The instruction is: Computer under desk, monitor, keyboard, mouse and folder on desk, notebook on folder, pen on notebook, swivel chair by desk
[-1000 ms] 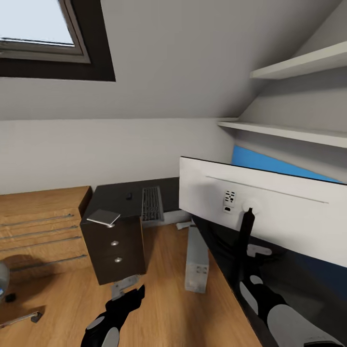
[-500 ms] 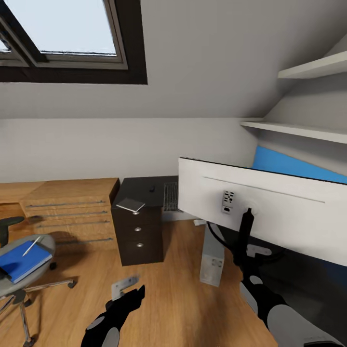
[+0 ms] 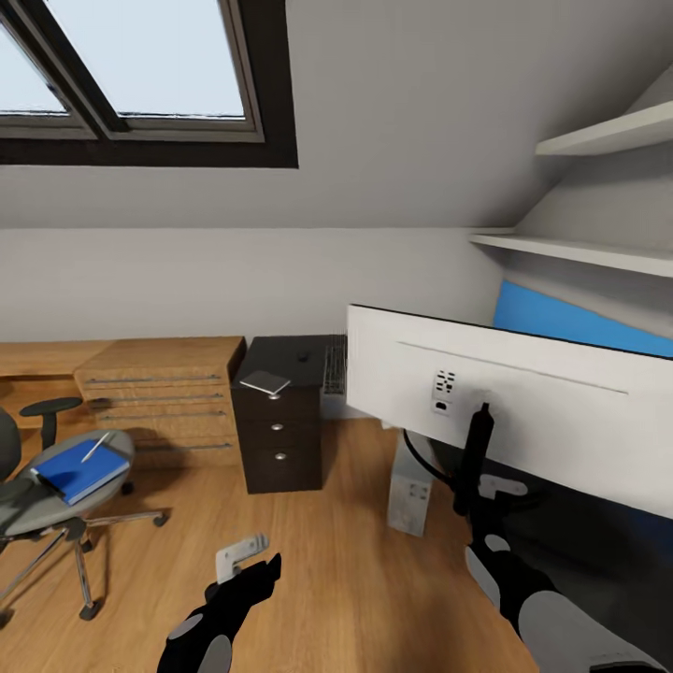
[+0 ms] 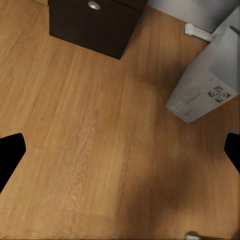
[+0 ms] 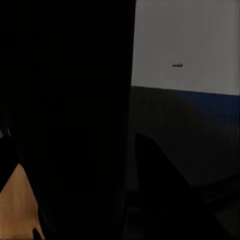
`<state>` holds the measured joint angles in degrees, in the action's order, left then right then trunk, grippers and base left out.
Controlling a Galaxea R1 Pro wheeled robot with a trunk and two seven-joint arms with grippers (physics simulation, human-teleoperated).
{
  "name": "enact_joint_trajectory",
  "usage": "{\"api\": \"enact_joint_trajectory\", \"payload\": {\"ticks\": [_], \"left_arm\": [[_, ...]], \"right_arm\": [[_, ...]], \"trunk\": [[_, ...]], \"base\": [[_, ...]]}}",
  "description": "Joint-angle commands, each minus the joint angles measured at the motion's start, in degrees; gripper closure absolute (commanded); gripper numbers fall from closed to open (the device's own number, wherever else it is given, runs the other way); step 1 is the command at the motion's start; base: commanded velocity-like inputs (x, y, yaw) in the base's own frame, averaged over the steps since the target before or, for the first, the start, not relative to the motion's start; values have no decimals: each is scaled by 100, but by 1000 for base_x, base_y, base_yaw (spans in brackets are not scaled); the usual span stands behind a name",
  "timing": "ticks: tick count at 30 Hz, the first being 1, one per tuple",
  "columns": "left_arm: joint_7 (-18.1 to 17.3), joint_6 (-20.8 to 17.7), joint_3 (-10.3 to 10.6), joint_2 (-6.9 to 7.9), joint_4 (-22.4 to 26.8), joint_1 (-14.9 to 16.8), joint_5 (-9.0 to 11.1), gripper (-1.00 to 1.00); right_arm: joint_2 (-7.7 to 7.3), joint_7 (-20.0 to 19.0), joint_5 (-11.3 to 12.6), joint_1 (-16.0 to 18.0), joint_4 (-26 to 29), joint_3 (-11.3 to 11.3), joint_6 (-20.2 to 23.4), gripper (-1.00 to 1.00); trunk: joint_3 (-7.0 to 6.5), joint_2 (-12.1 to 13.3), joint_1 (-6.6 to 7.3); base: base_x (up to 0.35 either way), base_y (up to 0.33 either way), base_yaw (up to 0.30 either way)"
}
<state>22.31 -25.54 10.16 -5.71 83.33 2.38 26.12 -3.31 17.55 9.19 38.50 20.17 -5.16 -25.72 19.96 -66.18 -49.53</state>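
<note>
Nearest, the left gripper (image 3: 245, 561) hangs over the wood floor (image 3: 327, 579), jaws spread wide and empty. The right gripper (image 3: 486, 495) sits at the stand of one monitor (image 3: 523, 411), seen from its white back at right; whether its jaws are open or closed I cannot tell. One grey computer (image 3: 411, 486) stands on the floor just beyond. At left, one swivel chair (image 3: 37, 495) carries one blue folder (image 3: 79, 472) with one pen (image 3: 93, 447) lying on it. Farther back, the black surface (image 3: 290, 360) holds one notebook (image 3: 264, 381), one keyboard (image 3: 334, 365) and one mouse (image 3: 303, 355). One wooden drawer unit (image 3: 159, 393) stands to its left. On the far side are grey walls, a skylight (image 3: 140, 56), two shelves (image 3: 579, 248) and a blue panel (image 3: 561, 322).
</note>
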Motion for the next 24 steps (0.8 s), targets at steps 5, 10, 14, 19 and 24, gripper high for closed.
{"api": "enact_joint_trajectory", "payload": {"ticks": [5,10,14,19,24], "left_arm": [[54,-12,9,0,8,1,60,-100],[54,-12,6,0,8,4,60,-100],[54,-12,6,0,8,3,60,-100],[54,-12,5,0,8,2,60,-100],[54,-12,2,0,8,3,60,-100]], "right_arm": [[-3,20,-14,9,29,-47,-15,100],[-3,20,-14,9,28,-47,-20,100],[-3,20,-14,9,23,-47,-20,100],[-3,20,-14,9,23,-48,-20,100],[-1,20,-14,9,23,-51,-20,100]], "trunk": [[6,-6,3],[6,-6,3],[6,-6,3],[6,-6,3],[6,-6,3]], "base": [[-256,-245,0],[-231,-260,0],[-224,-266,0],[-223,-266,0],[-226,-229,0]]}}
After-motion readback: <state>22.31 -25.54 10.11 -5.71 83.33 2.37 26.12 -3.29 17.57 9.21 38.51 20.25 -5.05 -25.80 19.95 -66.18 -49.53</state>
